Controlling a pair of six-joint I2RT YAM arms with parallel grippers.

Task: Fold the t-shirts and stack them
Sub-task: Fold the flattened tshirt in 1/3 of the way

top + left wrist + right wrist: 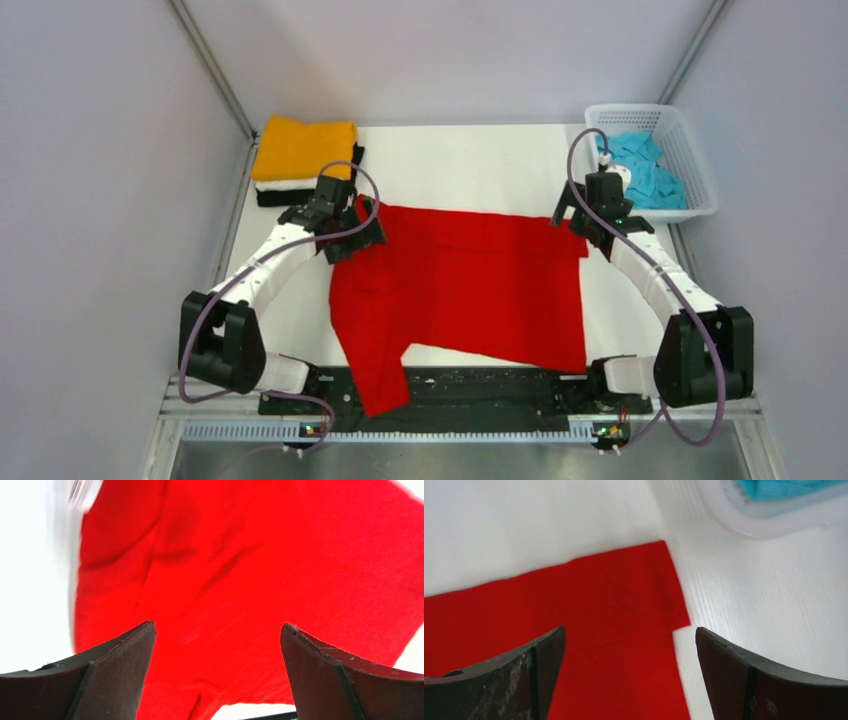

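At the table's (450,160) far left corner sits a folded stack: orange-yellow t-shirt (303,147) over white t-shirt (283,185) over black t-shirt (283,198). The left gripper (217,624), jaws apart, hovers above the far left corner of a red t-shirt (470,285) spread mid-table. The right gripper (629,628), jaws apart, hovers above its far right corner. At far right, a light blue t-shirt (645,170) lies in a white basket (703,172).

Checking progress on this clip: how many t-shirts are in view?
5: red shirt spread mid-table; orange shirt, white shirt, black shirt stacked far left; blue shirt in the basket; others possibly hidden.
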